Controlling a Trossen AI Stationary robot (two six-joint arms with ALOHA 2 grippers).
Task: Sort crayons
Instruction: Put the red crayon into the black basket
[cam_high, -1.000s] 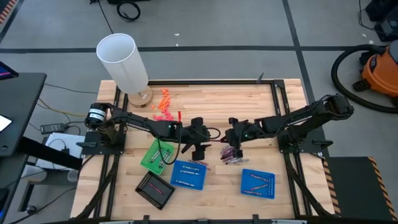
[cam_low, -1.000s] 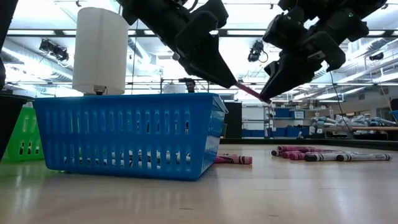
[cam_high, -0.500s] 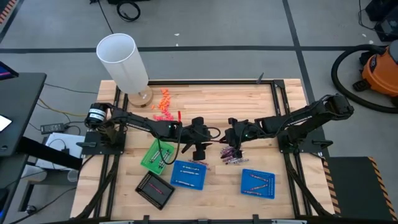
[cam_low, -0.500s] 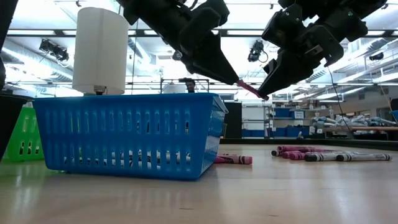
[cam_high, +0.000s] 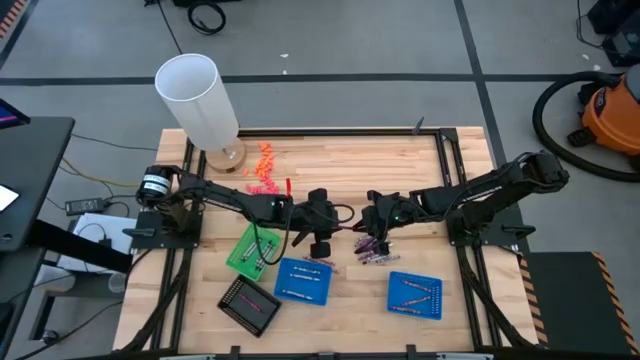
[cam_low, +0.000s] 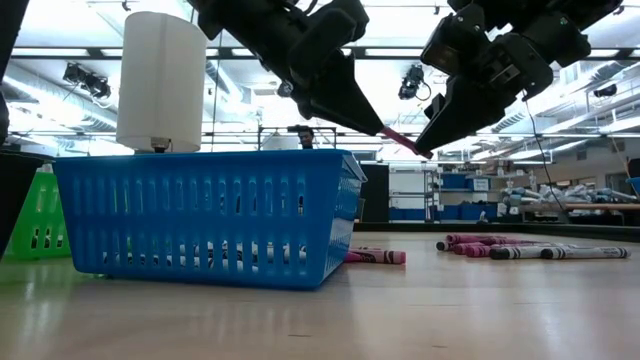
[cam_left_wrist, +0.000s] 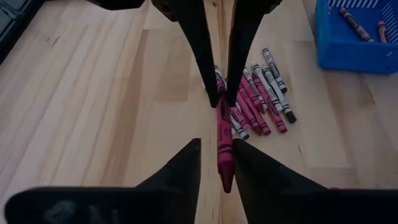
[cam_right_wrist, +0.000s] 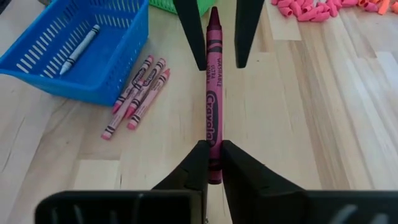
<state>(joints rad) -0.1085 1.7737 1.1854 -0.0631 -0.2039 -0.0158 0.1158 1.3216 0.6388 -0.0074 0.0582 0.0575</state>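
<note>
Maroon crayon (cam_right_wrist: 211, 106): mid-handover above surface centre; right jaws (cam_right_wrist: 211, 163) clamp one end, left jaws (cam_left_wrist: 217, 165) flank the tip, apart. Loose crayons (cam_high: 370, 250) remain; trays partly filled.

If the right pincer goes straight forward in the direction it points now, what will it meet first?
Most likely the left pincer, whose fingers flank the far end of the maroon crayon that the right pincer holds. Depth is unclear, but nothing else shows between them.

Pink crayon (cam_low: 400, 142) between two grippers
</note>
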